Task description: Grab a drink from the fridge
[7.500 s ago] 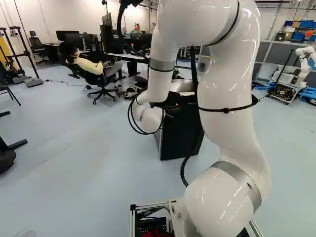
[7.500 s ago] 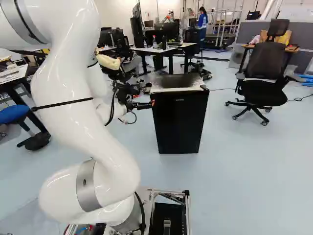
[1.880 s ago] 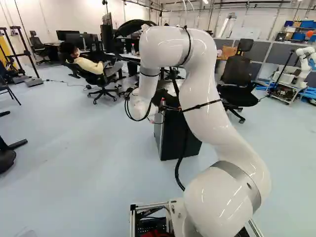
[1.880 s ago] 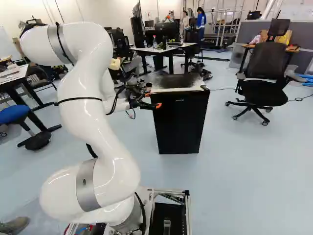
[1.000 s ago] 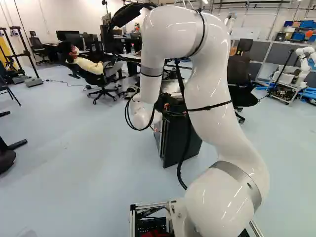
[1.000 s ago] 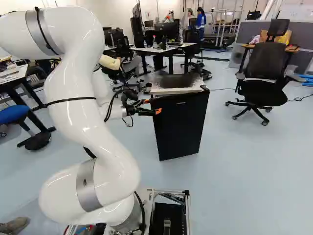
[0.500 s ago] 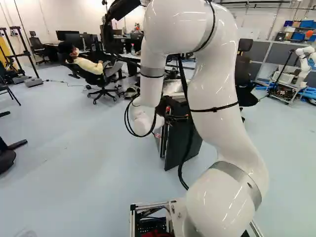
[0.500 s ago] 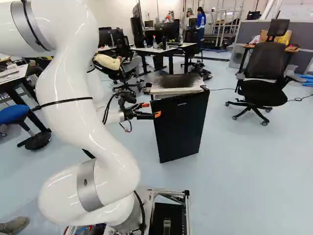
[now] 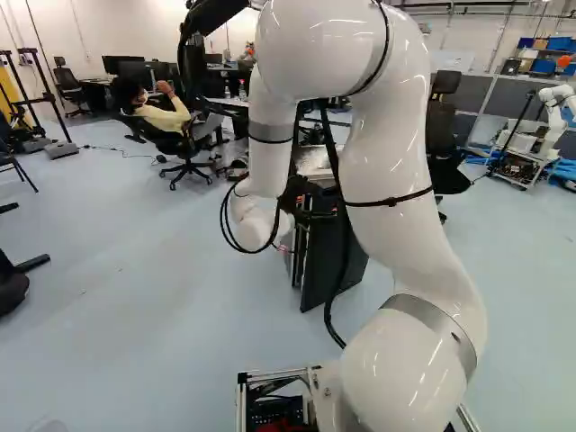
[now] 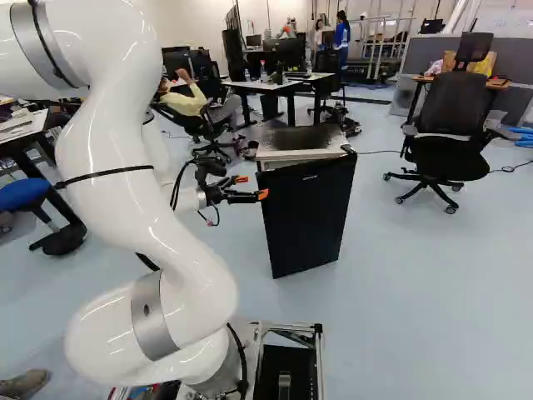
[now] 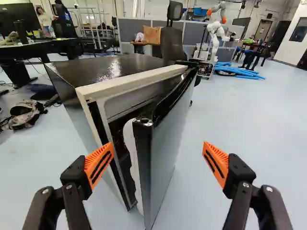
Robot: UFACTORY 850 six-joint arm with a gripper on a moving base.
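Observation:
My gripper (image 10: 252, 187) is open beside the top edge of the black fridge (image 10: 291, 140), in the right base view. The fridge door (image 10: 308, 217) stands ajar, swung out a little from the body. Seen from the wrist, the gripper (image 11: 158, 148) holds nothing; the free edge of the door (image 11: 143, 158) lies ahead between its spread orange-padded fingers, without visible contact. A narrow gap shows the pale frame (image 11: 132, 82) and a dark interior. Whatever is inside the fridge is hidden; no drink can be made out there.
An office chair (image 10: 454, 125) stands right of the fridge in the right base view. Behind are a desk (image 10: 279, 83) with bottles and a seated person's chair (image 9: 184, 148). Bags (image 11: 24, 115) lie on the floor beside the fridge. Another robot (image 11: 216, 33) stands far off.
The fridge door has gone from closed to ajar. My arm has drawn back, and in the last half second the gripper has shifted slightly away from the door. The base has not moved.

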